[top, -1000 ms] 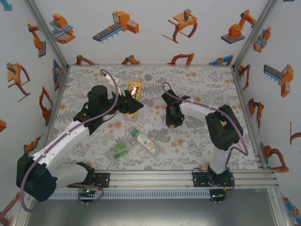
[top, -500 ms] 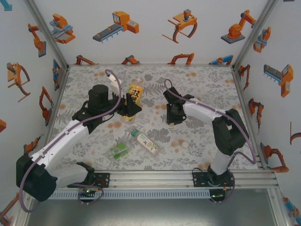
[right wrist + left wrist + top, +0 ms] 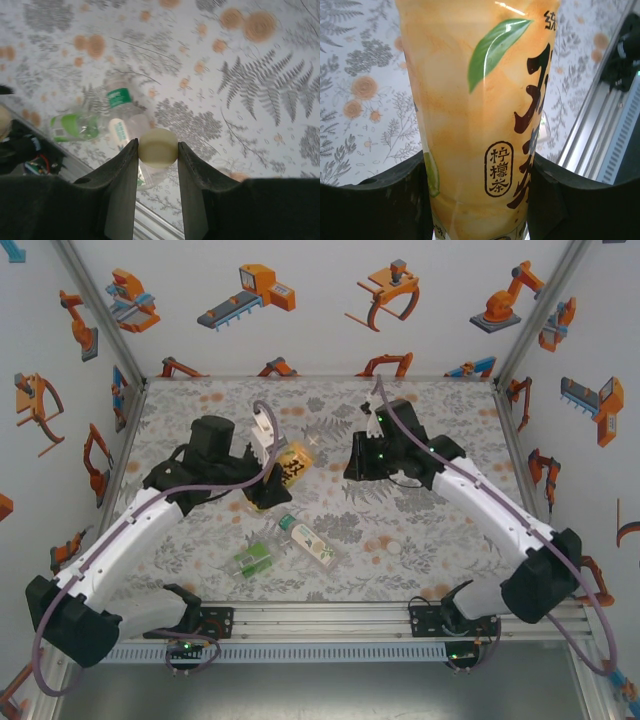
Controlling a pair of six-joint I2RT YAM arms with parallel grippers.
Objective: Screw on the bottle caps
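Note:
My left gripper (image 3: 266,487) is shut on the amber-yellow bottle (image 3: 291,466), which leans over the middle of the table. In the left wrist view that bottle (image 3: 480,100) stands between the black fingers (image 3: 385,200), its orange label with a green leaf facing the camera. Over the centre right, my right gripper (image 3: 362,466) is raised. In its wrist view the right gripper (image 3: 157,145) is shut on a pale yellowish bottle cap (image 3: 158,149). The white-labelled bottle (image 3: 312,543) and the green-labelled bottle (image 3: 253,558) lie on the table near the front.
A loose white cap (image 3: 393,547) lies on the flowered table right of the lying bottles. The aluminium rail (image 3: 400,618) runs along the near edge. Side walls close in the table left and right.
The left gripper has brought the amber bottle nearer, tilting it. The right arm has stretched out and risen off the table with the cap between its fingers.

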